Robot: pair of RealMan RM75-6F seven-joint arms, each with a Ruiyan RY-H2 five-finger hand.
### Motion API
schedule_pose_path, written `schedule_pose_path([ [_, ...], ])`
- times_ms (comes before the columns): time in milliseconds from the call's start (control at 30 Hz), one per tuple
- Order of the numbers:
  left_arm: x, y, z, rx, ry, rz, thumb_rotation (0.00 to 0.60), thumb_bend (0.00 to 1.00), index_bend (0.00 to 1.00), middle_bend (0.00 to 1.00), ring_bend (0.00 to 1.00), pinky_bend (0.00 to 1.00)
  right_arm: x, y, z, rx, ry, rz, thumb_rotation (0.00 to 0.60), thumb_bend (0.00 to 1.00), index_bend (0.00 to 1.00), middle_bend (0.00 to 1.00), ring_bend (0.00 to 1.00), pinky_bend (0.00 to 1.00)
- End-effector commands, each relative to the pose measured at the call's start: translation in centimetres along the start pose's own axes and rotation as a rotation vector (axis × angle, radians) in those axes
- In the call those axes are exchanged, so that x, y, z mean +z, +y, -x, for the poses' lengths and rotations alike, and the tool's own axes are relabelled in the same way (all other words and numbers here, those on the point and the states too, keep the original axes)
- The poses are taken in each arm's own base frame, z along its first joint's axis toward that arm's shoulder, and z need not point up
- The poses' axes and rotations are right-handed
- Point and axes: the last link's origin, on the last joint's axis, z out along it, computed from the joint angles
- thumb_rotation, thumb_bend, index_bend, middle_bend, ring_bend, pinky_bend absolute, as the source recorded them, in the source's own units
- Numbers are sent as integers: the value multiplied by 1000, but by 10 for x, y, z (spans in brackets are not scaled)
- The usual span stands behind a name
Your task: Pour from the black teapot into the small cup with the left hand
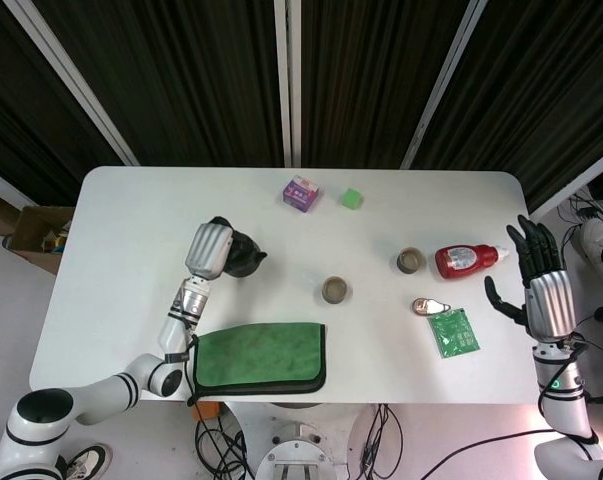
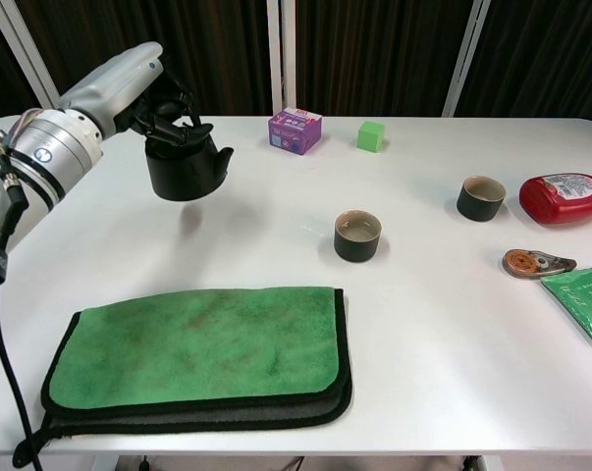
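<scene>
My left hand grips the black teapot from above, holding it upright just over the table's left part, its spout turned right. The small dark cup stands at the table's middle, well right of the teapot, with pale liquid showing inside. My right hand hovers open past the table's right edge, fingers spread, holding nothing; the chest view does not show it.
A folded green cloth lies at the front left. A second dark cup, a red bottle, a tape dispenser and a green packet sit at the right. A purple box and green cube stand at the back.
</scene>
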Motion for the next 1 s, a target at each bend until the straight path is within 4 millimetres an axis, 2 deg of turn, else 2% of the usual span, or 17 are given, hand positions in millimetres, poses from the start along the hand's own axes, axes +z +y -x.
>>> schedule_pose_path([
  [33, -4, 0, 14, 39, -14, 21, 600, 495, 1000, 1000, 1000, 409, -1, 0, 0, 0, -1, 2, 600, 364, 0, 0, 0, 0],
  [167, -6, -2, 24, 83, -19, 40, 600, 495, 1000, 1000, 1000, 409, -1, 2, 0, -1, -1, 7, 600, 364, 0, 0, 0, 0],
  [533, -7, -12, 40, 67, -41, 11, 600, 495, 1000, 1000, 1000, 409, -3, 5, -1, -2, 0, 17, 600, 364, 0, 0, 0, 0],
  [1000, -8, -16, 47, 71, -53, 2, 600, 495, 1000, 1000, 1000, 410, -3, 4, -3, -5, 2, 16, 600, 365, 0, 0, 0, 0],
])
